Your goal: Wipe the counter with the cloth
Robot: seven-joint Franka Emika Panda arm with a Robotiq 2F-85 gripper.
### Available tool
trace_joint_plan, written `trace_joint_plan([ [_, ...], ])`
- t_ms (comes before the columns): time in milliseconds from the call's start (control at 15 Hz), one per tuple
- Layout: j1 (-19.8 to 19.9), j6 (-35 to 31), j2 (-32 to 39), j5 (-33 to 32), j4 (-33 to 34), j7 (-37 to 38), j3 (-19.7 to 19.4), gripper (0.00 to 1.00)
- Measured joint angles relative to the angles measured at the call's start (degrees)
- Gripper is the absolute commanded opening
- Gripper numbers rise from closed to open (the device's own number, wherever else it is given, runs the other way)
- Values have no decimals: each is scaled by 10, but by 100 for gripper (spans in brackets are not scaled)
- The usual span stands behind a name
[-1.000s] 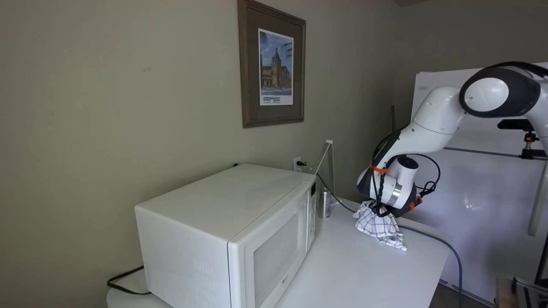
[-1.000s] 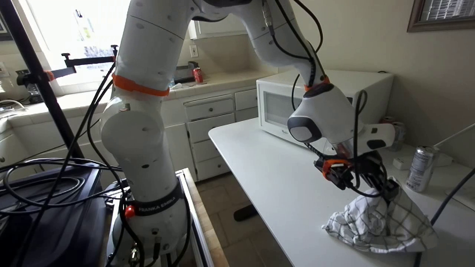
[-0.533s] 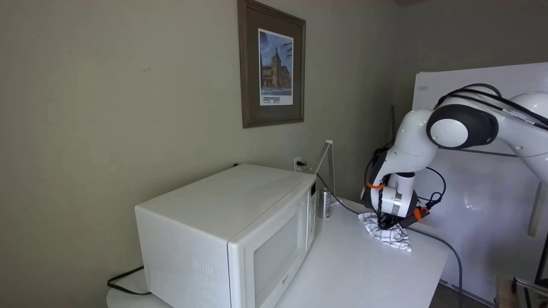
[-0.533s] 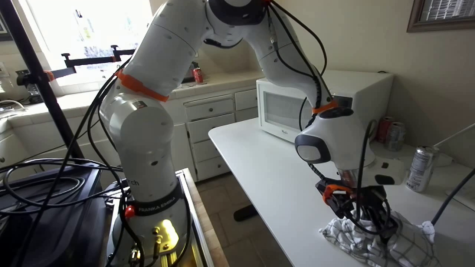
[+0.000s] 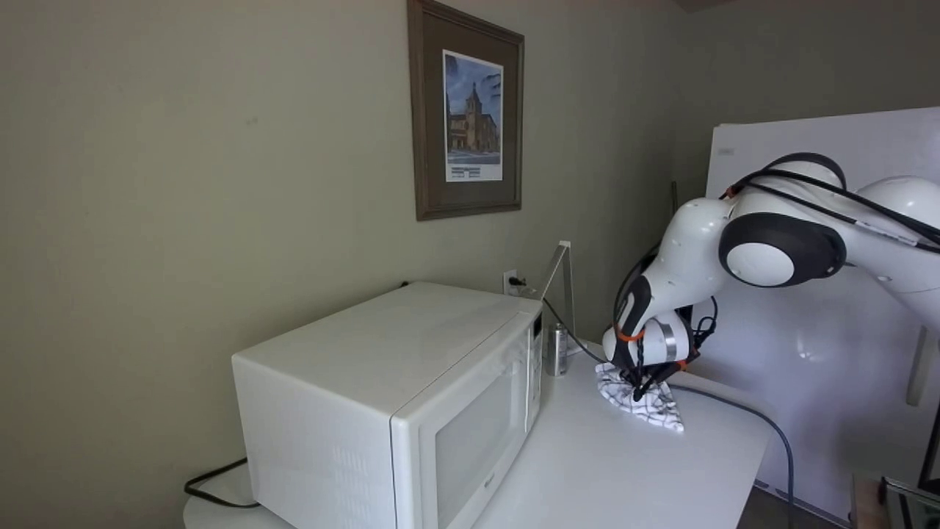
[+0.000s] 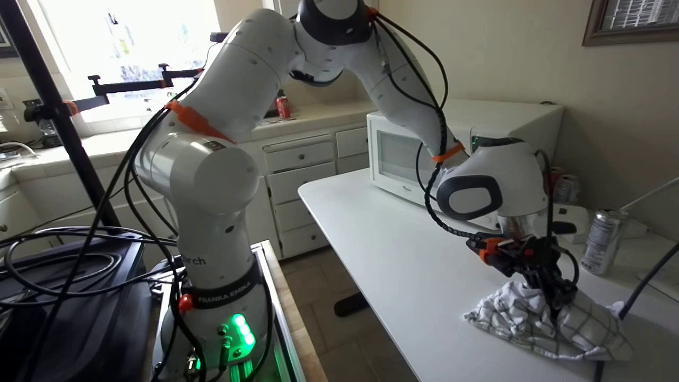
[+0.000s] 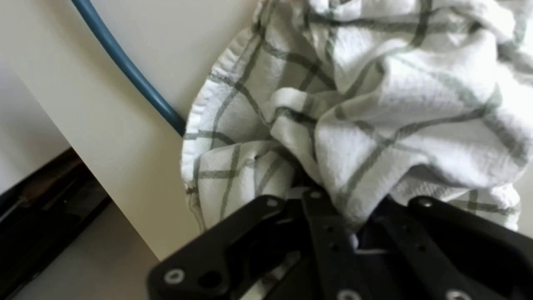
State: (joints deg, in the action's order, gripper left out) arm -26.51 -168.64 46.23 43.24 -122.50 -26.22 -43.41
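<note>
Gripper: fingers close together, a fold of the checked cloth pinched between them. Cloth lies bunched on the white counter. A blue cable meets its edge. Near the cloth, a silver can stands upright; farther off, a microwave.

White arm with dark joint covers, orange bands, black cables, FRANKA EMIKA collar; black, silver-screwed tool
</note>
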Motion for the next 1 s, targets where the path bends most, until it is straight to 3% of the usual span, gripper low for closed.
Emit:
trace_joint_plan([
  [267, 94, -60, -23, -189, 48, 98, 109, 3],
  [467, 145, -56, -22, -296, 66, 168, 150, 3],
  [800, 158, 65, -45, -392, 86, 249, 153, 3],
  [1000, 171, 175, -81, -433, 83, 261, 184, 3],
])
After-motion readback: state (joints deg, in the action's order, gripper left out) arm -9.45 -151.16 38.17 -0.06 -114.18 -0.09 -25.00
